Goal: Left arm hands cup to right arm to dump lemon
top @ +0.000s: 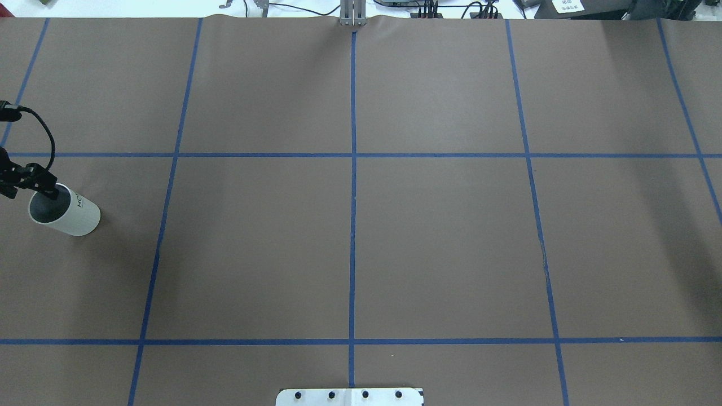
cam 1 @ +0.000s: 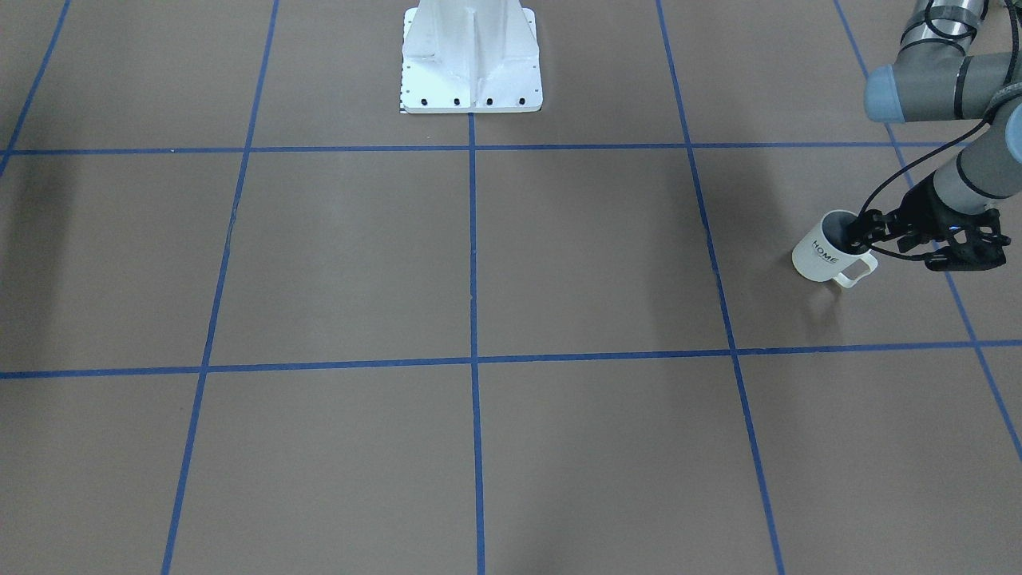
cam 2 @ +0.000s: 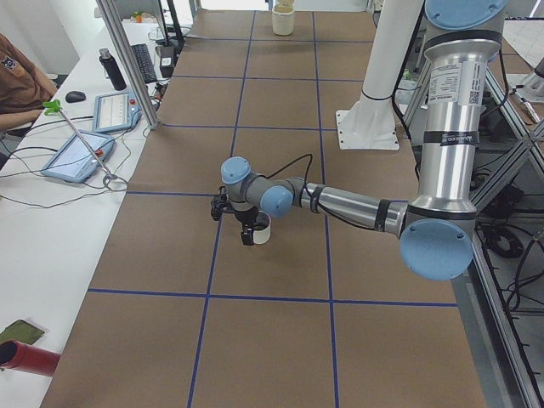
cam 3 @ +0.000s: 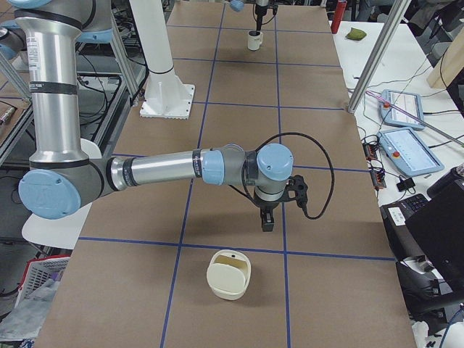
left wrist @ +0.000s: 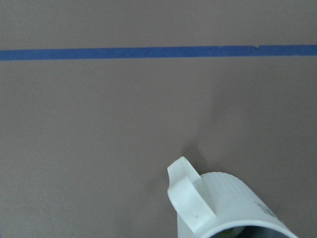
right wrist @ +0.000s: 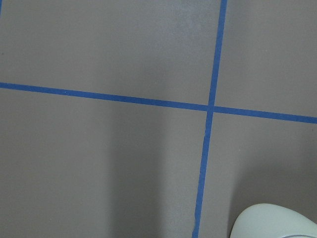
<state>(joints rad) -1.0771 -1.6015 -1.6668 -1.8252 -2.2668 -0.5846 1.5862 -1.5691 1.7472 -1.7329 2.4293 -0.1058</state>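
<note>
Grip first: my left tool is closing on the rim of the cup on the handle side, one finger inside the grey mouth and one outside. The pair sits at the right edge of the front-facing view and at the far left edge of the overhead view, over the brown table ruled with blue tape lines. The cup is upright, its mouth facing up; I cannot tell whether its base touches the table.

From my left wrist camera the cup fills the lower right corner. A sliver of yellow-green, the lemon, shows inside the mouth at the bottom edge.

My right tool points straight down over the table in the middle of the right side view, close to a tape crossing. I cannot tell whether it is open or closed. A cream tub rests on the table just below it in that frame, apart from the tool.
</note>
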